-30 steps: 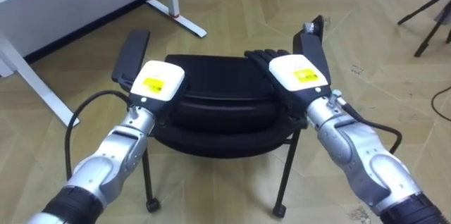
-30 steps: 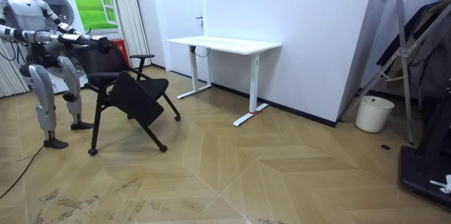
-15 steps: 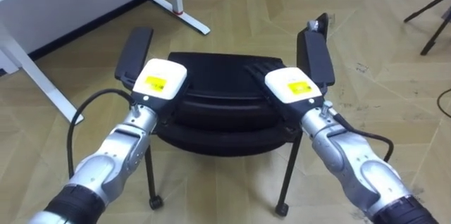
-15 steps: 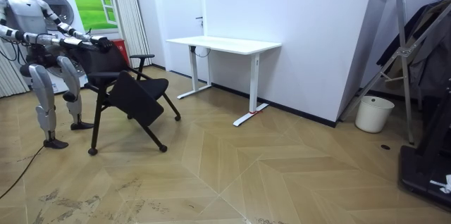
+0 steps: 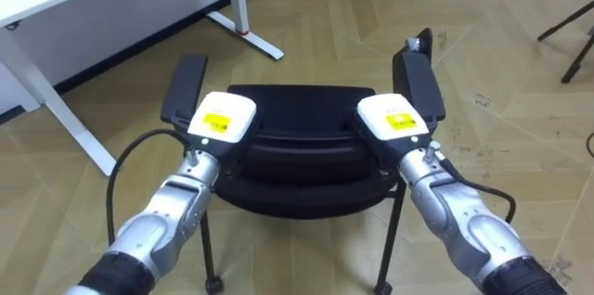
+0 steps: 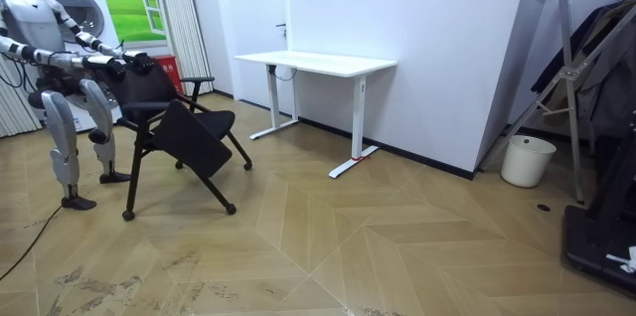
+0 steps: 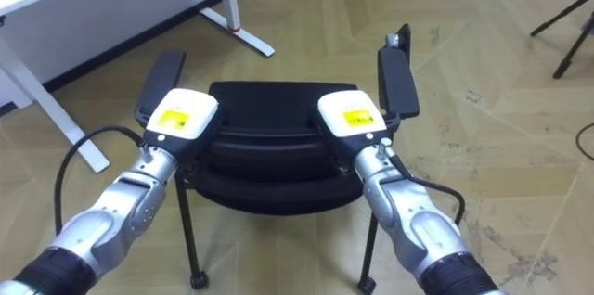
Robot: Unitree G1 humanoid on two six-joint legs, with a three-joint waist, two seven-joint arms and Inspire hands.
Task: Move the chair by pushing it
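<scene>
**Both hands on the chair's back, desk ahead**

Left eye view: the black office chair with padded armrests (image 5: 299, 108) stands directly in front of the robot on the pale herringbone wood floor (image 5: 501, 63), its backrest toward the camera. The left hand (image 5: 221, 119) sits on the backrest's top edge near the left armrest (image 5: 186, 89). The right hand (image 5: 394, 119) sits on the same edge beside the right armrest (image 5: 419, 77). Only the backs of the hands show. Whether either is flat against the backrest or clamped round it cannot be told. Beyond the chair, to the left, is the white desk with metal legs (image 5: 243, 7).

Room view: the robot stands upright at the room view's left, behind the chair, both arms stretched forward to the top of the backrest. The desk stands against the wall further along, and a white waste bin (image 6: 527, 160) stands well apart at the room view's right.

Right eye view: the same hold, hands level and evenly spaced. A small castor (image 7: 196, 281) shows under one near leg.

The risks, as I judge them:
- The contact is high on the backrest, so a hard shove could tip the chair forward rather than roll it.
- Unequal pressure from the two hands would probably swing it off line, perhaps toward the desk's foot.
- If the hands merely rest there, they could slide off the edge once the chair rolls.
</scene>
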